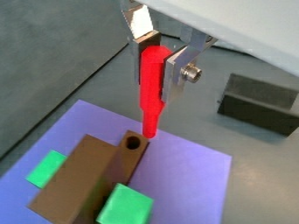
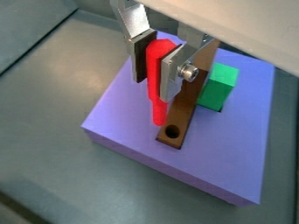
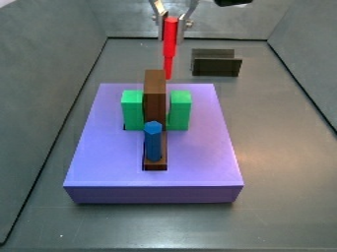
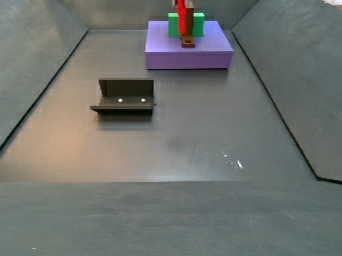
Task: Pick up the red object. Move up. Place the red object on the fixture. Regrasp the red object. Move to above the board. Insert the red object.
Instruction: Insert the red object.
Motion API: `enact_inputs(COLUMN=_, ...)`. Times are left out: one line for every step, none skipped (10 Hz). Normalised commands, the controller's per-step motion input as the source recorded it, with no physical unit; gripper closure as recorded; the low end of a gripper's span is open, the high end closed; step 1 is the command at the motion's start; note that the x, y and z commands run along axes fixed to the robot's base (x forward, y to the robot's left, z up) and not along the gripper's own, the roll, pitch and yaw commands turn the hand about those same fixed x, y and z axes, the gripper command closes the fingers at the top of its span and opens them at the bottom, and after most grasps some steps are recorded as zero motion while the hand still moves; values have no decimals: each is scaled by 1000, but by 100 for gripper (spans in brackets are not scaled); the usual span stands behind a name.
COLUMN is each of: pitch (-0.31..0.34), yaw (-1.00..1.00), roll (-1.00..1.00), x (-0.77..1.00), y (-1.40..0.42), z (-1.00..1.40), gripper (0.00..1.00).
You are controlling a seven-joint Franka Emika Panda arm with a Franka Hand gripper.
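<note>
— So where is the claw relative to the board?

— Directly above it, over the far end of the brown bar. Its plates are clamped on the upper part of the red object, which hangs upright so the free lower tip can lead.

— Lead into what?

— A dark round hole in that bar's end, right beside the tip. Whether the tip has entered is hard to tell; it looks just above.

— And the fixture?

— Well away from the board, with nothing visible in it. The blue peg stands at the bar's other end.
</note>
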Motion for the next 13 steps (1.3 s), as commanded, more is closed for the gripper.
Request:
enact_inputs(pitch=-1, yaw=-163, roll=191, x=-169, y=0, z=-123, gripper=100)
enact_inputs(pitch=-3, yaw=-143, roll=136, x=-137, y=0, z=-154, gripper=100)
enact_inputs(pitch=-50, yaw=-37, roll=34, x=-63, y=-11, z=-283, gripper=100)
enact_inputs(pitch=-20, yaw=-66, roll=0, x=-111, y=0, z=-57, gripper=100)
enact_inputs(pitch=-64, yaw=-54, roll=-116, x=-71, y=-17, z=-91, gripper=100)
enact_inputs(pitch=-77, yaw=-46, roll=-161, x=-3, y=-29, z=-100, gripper=100)
enact_inputs(pitch=-47, yaw=-46, roll=-210, x=0, y=0, z=0, gripper=100)
enact_inputs(pitch=-57, yaw=-43, roll=-199, x=0, y=0, z=0, gripper=100)
enact_inputs(pitch=-50, yaw=-43, roll=-154, x=0, y=0, z=0, gripper=100)
enact_inputs(pitch=-60, yaw=-51, roll=-170, x=-49, y=0, z=0, gripper=100)
enact_inputs(pitch=-79, yaw=-31, roll=-194, x=0, y=0, z=-11, gripper=100)
enact_inputs(pitch=-93, yaw=0, roll=-157, x=0, y=0, z=-97, gripper=100)
enact_inputs(pitch=-106, yaw=0, roll=-27, x=0, y=0, z=-357, gripper=100)
